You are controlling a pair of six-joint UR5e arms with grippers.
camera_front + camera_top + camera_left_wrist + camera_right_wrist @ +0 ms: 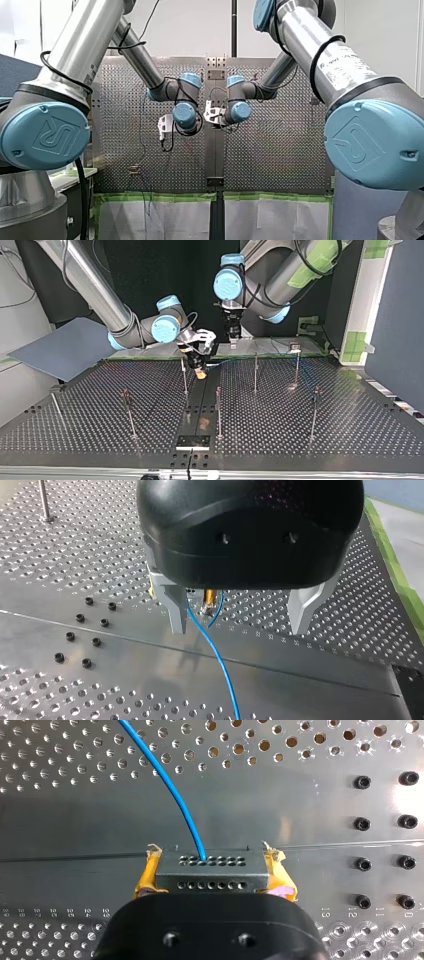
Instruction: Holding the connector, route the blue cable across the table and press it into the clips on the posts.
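Note:
In the right wrist view my right gripper [212,854] has its yellow pads [147,877] shut on a grey connector block [210,875] with rows of small holes. The blue cable [170,785] leaves the block and curves away over the perforated table. In the left wrist view my left gripper [240,625] stands open, its metal fingers [175,610] wide apart, and the blue cable [220,660] runs between them without touching. The held connector [209,602] shows just ahead of it. In the top view my right gripper [201,370] hangs low over the table's far middle, my left gripper [233,339] behind it.
Several thin posts stand on the perforated table [350,430], among them one [184,372] right beside my right gripper, one [255,371] and one [218,410] nearer the camera. Black bolt heads [382,822] dot the solid centre strip. Green tape [400,575] edges the table.

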